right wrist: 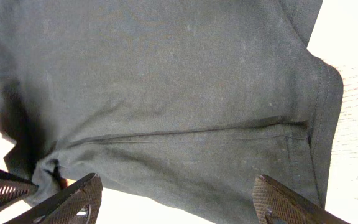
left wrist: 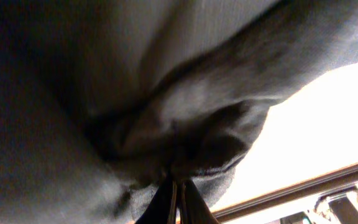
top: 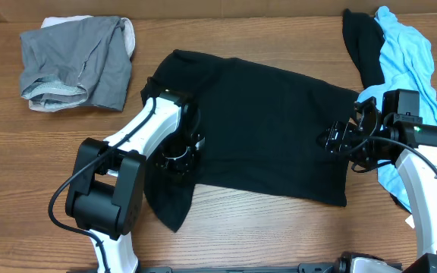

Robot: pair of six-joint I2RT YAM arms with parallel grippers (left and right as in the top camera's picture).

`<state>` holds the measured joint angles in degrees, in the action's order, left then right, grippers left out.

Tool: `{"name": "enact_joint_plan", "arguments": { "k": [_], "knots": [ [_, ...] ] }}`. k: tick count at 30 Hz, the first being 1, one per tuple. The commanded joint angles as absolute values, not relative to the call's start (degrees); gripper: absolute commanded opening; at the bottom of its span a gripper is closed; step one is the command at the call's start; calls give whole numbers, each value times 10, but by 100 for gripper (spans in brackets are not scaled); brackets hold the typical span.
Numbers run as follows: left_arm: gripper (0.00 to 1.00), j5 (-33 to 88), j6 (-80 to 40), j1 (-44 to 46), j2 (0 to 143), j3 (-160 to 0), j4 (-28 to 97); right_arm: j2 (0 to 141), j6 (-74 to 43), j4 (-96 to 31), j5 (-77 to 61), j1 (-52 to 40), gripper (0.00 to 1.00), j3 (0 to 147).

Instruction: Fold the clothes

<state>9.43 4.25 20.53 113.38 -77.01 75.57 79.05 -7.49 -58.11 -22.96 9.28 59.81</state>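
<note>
Surface: wooden table (top: 21,152), brown grain, flat and level. Tan board along the far edge. Little else of the room in view. Bright glare off the tabletop in both wrist views.

Centre: black T-shirt (top: 271,129), spread flat and slightly skewed, with one dark flap trailing toward the near edge at the left. Far left corner: grey garment (top: 74,64) in a loose heap, white cloth showing behind it, well apart from the shirt. Far right: light-blue garment (top: 408,61), crumpled, running down the right side beside and beneath the right arm. Black garment (top: 359,42) against its left side, near the shirt's far right corner.

Left gripper (top: 177,155) at the shirt's left edge. Fingers (left wrist: 163,205) pressed together, clamped on a bunched fold of the black cloth.

Right gripper (top: 340,139) at the shirt's right edge. Fingers (right wrist: 73,199) wide apart, hovering well above the cloth, nothing gripped. No contact with the cloth.

Edges and clearance: bare wood at the left in front of the grey heap, in a band between that heap and the shirt, and in a strip along the near edge between the two arms. Right side crowded, with the shirt's edge, right arm and light-blue cloth close together.
</note>
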Motion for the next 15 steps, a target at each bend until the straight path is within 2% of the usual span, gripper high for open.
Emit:
{"name": "enact_joint_plan", "arguments": {
  "k": [1,8,15],
  "knots": [
    [4,106,41,212,1131,-787,785,792,-71,-579,-230,91,81,597],
    [4,133,41,258,1130,-787,809,792,-71,-579,-230,91,81,597],
    [4,145,26,340,1131,-783,827,792,-71,-575,-230,91,81,597]
  ]
}}
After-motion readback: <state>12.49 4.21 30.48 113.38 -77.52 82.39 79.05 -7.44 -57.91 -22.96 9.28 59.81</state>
